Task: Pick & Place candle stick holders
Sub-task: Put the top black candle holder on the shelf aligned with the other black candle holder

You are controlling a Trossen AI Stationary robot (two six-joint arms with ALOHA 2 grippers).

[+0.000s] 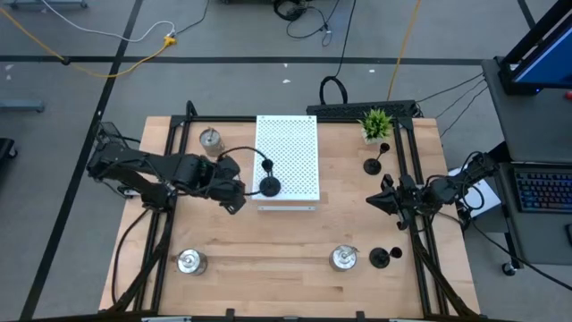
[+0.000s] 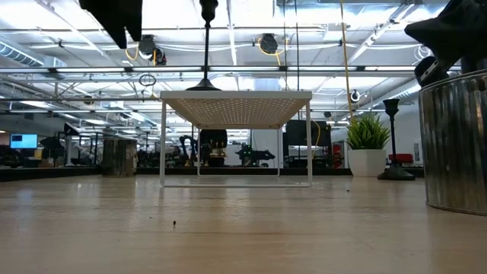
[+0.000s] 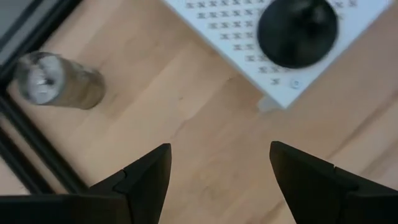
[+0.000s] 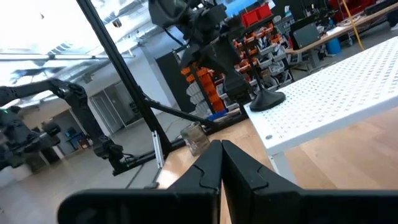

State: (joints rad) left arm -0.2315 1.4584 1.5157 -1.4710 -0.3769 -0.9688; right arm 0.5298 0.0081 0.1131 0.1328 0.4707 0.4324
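Pale wooden table [image 1: 286,259] carries a white perforated board [image 1: 287,157]; on its near left corner stands a black candle stick holder [image 1: 269,186], round-based with a thin stem. Just left, the left gripper [image 1: 234,188] hangs open, empty. At the right edge, the right gripper [image 1: 375,200] waits clenched.

A white perforated board [image 1: 287,161] stands near a potted plant [image 1: 376,124].

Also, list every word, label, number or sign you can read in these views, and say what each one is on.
No readable text anywhere.
White perforated board: only a hole pattern, no writing.
Silver holder: no label visible.
Black holder on the board: no markings.
Keyboard: keys too small to read.
Shelves in the room behind: anything on them is too blurred to read.
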